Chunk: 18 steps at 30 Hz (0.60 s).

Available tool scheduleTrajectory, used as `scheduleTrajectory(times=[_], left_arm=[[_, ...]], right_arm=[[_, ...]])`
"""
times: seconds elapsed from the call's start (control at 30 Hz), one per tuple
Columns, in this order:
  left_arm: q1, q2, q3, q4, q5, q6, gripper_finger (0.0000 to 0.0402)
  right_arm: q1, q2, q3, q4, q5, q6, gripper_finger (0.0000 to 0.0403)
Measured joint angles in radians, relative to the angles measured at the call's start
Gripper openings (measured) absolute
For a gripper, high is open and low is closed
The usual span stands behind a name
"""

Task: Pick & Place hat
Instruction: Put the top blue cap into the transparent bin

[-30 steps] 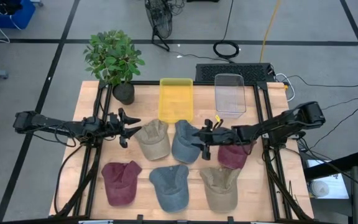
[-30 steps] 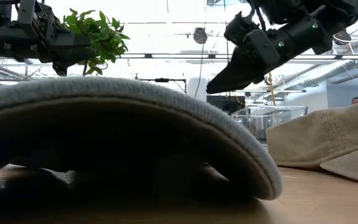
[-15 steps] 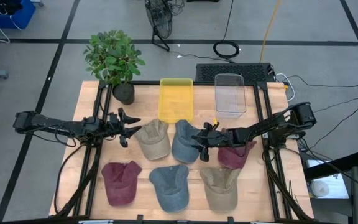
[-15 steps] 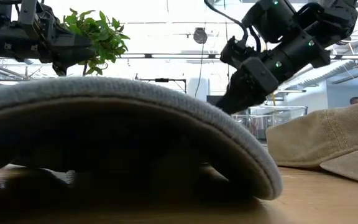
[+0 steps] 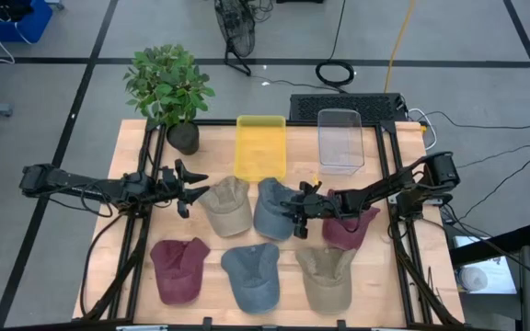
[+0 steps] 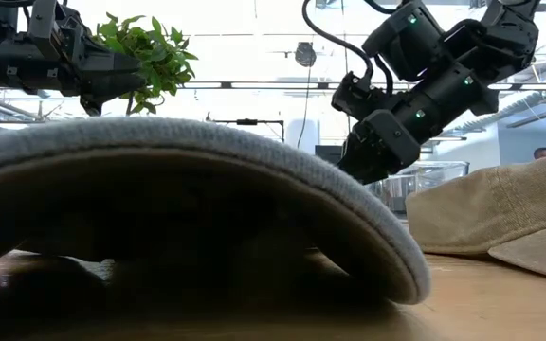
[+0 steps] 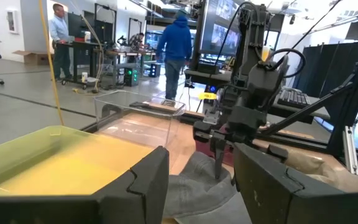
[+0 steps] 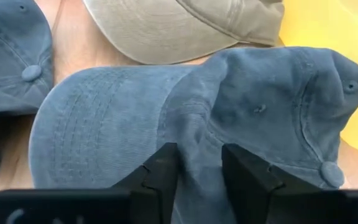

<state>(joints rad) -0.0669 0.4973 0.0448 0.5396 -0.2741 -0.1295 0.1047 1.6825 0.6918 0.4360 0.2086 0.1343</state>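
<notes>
The blue cap (image 5: 271, 210) lies at the middle of the high view on the wooden bench (image 5: 385, 276), just below the yellow tray (image 5: 260, 145). Its long axis runs up and down the frame, brim toward the bottom, crown toward the tray.

The right gripper (image 5: 295, 213) is down on the cap's right edge; in its wrist view the jaws pinch a raised fold of the blue fabric (image 8: 197, 146). The left gripper (image 5: 190, 186), jaws spread and empty, hangs left of the tan cap (image 5: 225, 206).

Other caps lie around: maroon (image 5: 178, 268), blue (image 5: 251, 274), tan (image 5: 326, 276), maroon (image 5: 346, 228). A clear bin (image 5: 340, 138) and potted plant (image 5: 168, 87) stand along the bench's upper edge. Grey tiled floor surrounds it; people stand among workstations beyond.
</notes>
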Motion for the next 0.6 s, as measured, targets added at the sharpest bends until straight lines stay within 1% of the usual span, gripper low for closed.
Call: scheduleTrajectory(times=[0.3, 0.5, 0.6], left_arm=[[0.000, 0.000, 0.000, -0.006, 0.000, 0.000, 0.0182], [0.000, 0.000, 0.000, -0.013, 0.000, -0.001, 0.0182], [0.000, 0.000, 0.000, -0.014, -0.006, -0.001, 0.0182]], right_arm=[[0.001, -0.032, -0.001, 0.000, -0.001, -0.028, 0.0009], [0.001, -0.048, -0.002, -0.008, -0.005, -0.036, 0.0005], [0.001, -0.050, -0.002, 0.001, -0.030, -0.042, 0.0003]])
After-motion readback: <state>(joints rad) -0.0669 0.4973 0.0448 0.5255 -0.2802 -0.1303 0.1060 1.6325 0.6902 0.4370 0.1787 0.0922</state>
